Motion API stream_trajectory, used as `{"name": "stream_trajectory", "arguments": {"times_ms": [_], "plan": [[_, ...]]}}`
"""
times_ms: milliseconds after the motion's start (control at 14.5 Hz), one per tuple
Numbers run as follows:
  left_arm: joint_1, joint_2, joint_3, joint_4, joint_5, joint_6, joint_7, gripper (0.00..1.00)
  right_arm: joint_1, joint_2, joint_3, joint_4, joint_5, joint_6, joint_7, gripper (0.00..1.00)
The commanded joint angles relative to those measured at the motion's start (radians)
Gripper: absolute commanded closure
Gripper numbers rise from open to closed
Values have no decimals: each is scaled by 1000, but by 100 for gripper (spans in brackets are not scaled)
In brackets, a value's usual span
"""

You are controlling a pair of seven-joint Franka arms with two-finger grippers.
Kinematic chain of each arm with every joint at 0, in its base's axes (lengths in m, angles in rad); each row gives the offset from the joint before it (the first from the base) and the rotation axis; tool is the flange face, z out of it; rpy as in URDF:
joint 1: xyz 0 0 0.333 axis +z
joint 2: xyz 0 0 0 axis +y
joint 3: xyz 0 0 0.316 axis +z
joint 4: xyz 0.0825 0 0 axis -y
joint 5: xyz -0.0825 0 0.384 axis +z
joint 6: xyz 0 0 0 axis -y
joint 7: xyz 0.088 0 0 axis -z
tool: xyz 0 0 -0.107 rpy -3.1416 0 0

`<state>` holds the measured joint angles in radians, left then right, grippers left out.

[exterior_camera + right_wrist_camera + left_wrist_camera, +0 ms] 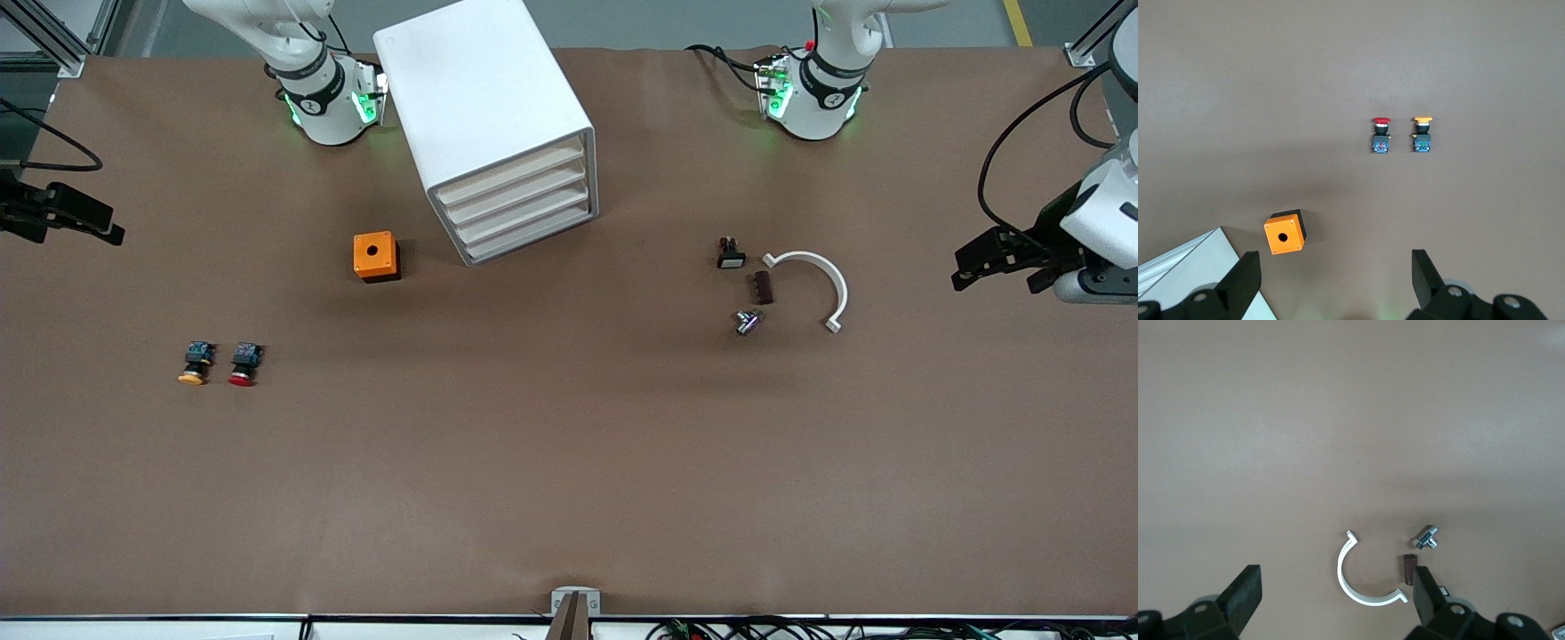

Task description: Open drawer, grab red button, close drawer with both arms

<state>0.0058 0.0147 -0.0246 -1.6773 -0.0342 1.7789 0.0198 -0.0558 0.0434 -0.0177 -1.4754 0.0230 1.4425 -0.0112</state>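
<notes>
your left gripper had its fingers spread wide apart with nothing between them, hanging over bare worktop at the left arm's end; in the front view the left gripper showed at that end of the worktop. in its wrist view you could see the white c-shaped clip, the small brown block just beside it and the little metal fitting near both.

your right gripper also had its fingers wide apart and empty, over the worktop at the right arm's end, showing in the front view as the right gripper at the edge.

the button with the red cap lay on its side on the open worktop toward the right arm's end, just beside the orange-yellow capped button but apart from it, both caps turned toward the front camera. you could see the same pair in the right wrist view, the button and its yellow neighbour. the orange cube with the round hole sat farther from the front camera than the two buttons, near the white drawer cabinet. all the drawers of that cabinet were shut.

toward the left arm's end, a small black part with a white face lay near the c-shaped clip, the brown block and the metal fitting
</notes>
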Motion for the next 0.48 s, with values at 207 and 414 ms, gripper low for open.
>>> {"name": "stream_trajectory", "arguments": {"times_ms": [207, 414], "plan": [[3, -19, -23, 54, 34, -113, -11, 0, -19, -33, -4, 20, 20, -94, 8, 0], [8, -21, -23, 68, 23, -127, -12, 0, -16, -65, -2, 9, 23, -91, 8, 0]]}}
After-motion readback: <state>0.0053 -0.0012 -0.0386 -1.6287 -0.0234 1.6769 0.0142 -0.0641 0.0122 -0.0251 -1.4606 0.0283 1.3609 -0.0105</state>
